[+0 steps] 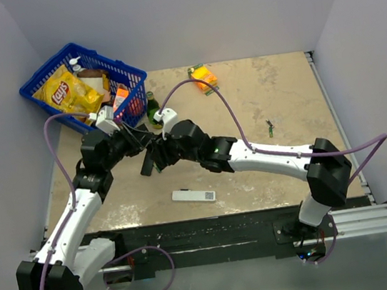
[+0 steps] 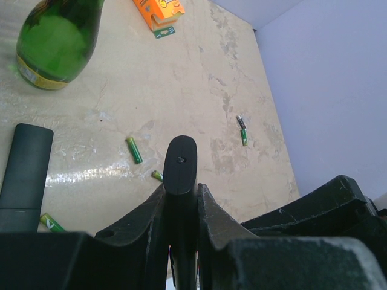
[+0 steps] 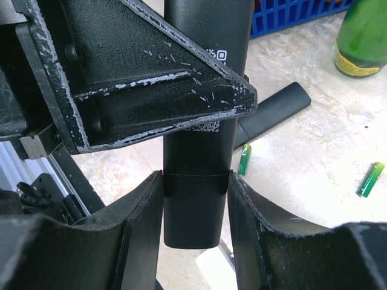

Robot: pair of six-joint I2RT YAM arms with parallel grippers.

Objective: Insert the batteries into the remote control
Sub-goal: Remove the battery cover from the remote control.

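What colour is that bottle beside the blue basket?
The bottle is green with a yellow band near its base; the left wrist view shows it best.

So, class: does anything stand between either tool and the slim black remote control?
Nothing visible does: the left tool and right tool both clamp the slim matte black bar-shaped remote control directly.

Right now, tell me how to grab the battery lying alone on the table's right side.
Probably best: grip the battery mid-barrel from straight above, fingers across its width. It lies flat on the table, a slim cylinder with bare surface along both long sides.
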